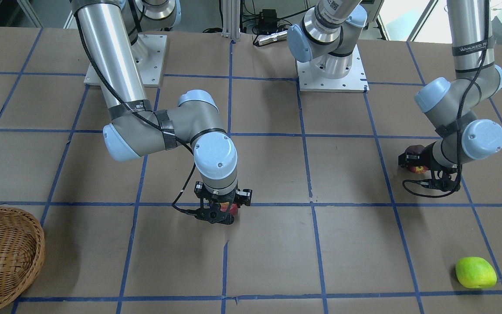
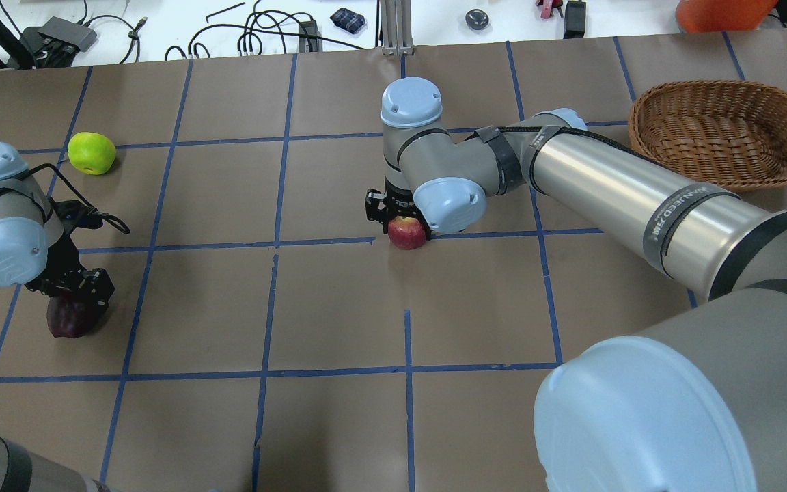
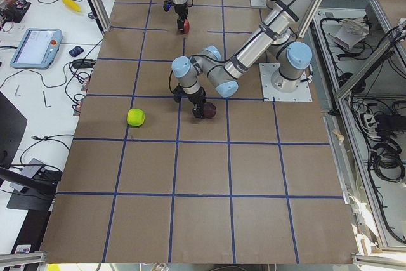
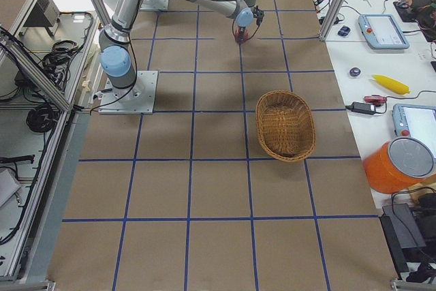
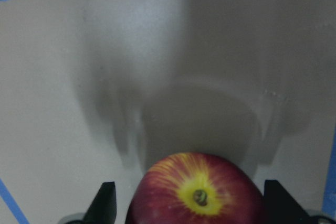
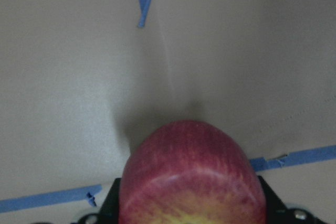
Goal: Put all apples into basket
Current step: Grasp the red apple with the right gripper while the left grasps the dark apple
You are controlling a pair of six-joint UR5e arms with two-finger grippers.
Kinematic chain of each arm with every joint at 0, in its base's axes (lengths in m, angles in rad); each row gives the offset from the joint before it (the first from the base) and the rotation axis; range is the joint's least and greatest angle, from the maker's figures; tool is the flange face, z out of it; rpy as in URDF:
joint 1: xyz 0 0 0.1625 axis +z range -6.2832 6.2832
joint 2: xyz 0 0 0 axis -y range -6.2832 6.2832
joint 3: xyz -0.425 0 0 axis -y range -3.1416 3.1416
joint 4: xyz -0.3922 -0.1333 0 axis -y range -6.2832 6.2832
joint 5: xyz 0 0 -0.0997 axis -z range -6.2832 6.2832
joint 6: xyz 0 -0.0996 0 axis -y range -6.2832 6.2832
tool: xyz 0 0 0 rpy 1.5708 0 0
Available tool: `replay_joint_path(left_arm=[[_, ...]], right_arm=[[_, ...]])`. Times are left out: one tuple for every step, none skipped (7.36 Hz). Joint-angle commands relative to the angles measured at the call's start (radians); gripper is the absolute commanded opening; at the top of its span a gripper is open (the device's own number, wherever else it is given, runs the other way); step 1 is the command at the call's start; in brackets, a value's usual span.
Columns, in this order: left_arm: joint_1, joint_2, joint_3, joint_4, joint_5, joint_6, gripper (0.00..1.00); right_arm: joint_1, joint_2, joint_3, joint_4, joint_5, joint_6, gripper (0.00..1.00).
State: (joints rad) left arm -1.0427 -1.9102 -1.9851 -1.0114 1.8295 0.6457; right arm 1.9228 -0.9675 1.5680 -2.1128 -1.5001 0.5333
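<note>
Red apple (image 6: pixel 191 174) sits between right pincer (image 2: pixel 397 217) fingers.

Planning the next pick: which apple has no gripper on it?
The lime green apple, lying alone on the table; the red apple and maroon apple each sit under a gripper.

Basket (image 2: pixel 725 133) far right; three apples (image 2: pixel 91 152) mid-table and left.

A dark red apple (image 5: pixel 197 192) with a yellow stem end is sitting between the left gripper (image 5: pixel 189 205) fingers (image 5: pixel 106 200), not yet clamped, casting a blurred shadow on the paper-covered table (image 5: pixel 63 103).
</note>
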Motion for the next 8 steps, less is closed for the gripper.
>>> replay_joint_path(left_arm=[[-0.036, 0.058, 0.023, -0.094, -0.163, -0.008, 0.02], [-0.055, 0.089, 0.063, -0.192, -0.287, -0.071, 0.02], [-0.125, 0.124, 0.118, -0.226, -0.335, -0.181, 0.02], [-0.214, 0.128, 0.170, -0.227, -0.348, -0.299, 0.02], [-0.318, 0.134, 0.179, -0.217, -0.348, -0.480, 0.02], [-0.432, 0.114, 0.183, -0.149, -0.348, -0.690, 0.02], [-0.536, 0.091, 0.175, -0.033, -0.348, -0.869, 0.02], [-0.625, 0.059, 0.180, 0.062, -0.351, -1.005, 0.02]], right_arm=[[-0.019, -0.073, -0.013, 0.034, -0.006, -0.002, 0.00], [-0.063, -0.144, -0.025, 0.115, -0.023, -0.039, 0.00], [-0.171, -0.186, -0.048, 0.187, -0.028, -0.135, 0.00], [-0.283, -0.221, -0.065, 0.213, -0.026, -0.250, 0.00], [-0.386, -0.233, -0.068, 0.212, -0.028, -0.376, 0.00], [-0.481, -0.235, -0.074, 0.209, -0.038, -0.500, 0.00], [-0.566, -0.231, -0.071, 0.200, -0.064, -0.594, 0.00], [-0.641, -0.224, -0.069, 0.191, -0.068, -0.748, 0.00]])
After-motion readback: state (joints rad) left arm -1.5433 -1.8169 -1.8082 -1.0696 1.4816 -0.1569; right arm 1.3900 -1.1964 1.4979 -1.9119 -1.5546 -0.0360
